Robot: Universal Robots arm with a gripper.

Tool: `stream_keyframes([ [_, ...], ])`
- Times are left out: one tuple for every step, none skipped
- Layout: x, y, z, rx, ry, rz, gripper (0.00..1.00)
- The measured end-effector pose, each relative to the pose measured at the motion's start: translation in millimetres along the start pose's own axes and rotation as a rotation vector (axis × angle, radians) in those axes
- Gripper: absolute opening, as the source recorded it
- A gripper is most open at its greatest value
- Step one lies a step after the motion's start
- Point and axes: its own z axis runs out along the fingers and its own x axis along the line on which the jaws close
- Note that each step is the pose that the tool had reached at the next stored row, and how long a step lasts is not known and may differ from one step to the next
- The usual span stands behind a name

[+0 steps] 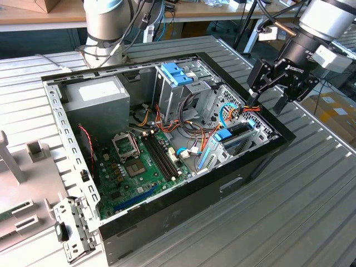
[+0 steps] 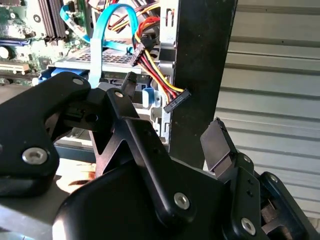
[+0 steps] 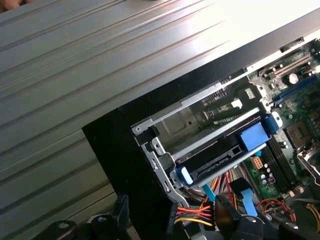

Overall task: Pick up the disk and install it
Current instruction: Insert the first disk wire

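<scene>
Inside case bay, disk [image 1: 236, 135] seated; gripper [image 1: 272, 95] above, empty.

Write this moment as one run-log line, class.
gripper: open, empty, above case corner | disk: seated in bay with blue rail | case: lying open on table

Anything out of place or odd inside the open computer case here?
One thing stands out: a black power connector on red, yellow and black wires hangs loose by the case's front wall, plugged into nothing. The disk sits level in its bay, and the gripper hovers open above that corner.
</scene>
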Motion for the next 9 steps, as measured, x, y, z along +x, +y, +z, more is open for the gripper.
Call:
stream_keyframes([
  [0.0,0.0,-0.1,0.0056,0.0022,0.0,0.78],
  [-0.1,0.0,-0.1,0.0118,0.0035,0.0,0.78],
  [0.0,0.0,0.0,0.0215,0.0036,0.0,0.78],
  [0.0,0.0,0.0,0.032,0.0024,-0.001,0.78],
  [0.0,0.0,0.0,0.0472,-0.0017,-0.002,0.78],
  [0.0,0.0,0.2,0.0624,-0.0082,-0.002,0.78],
  [0.1,0.2,0.3,0.0731,-0.013,-0.001,0.78],
  [0.3,0.2,0.5,0.0789,-0.0158,0.001,0.78],
  [0.4,0.2,0.6,0.0845,-0.0185,0.003,0.78],
])
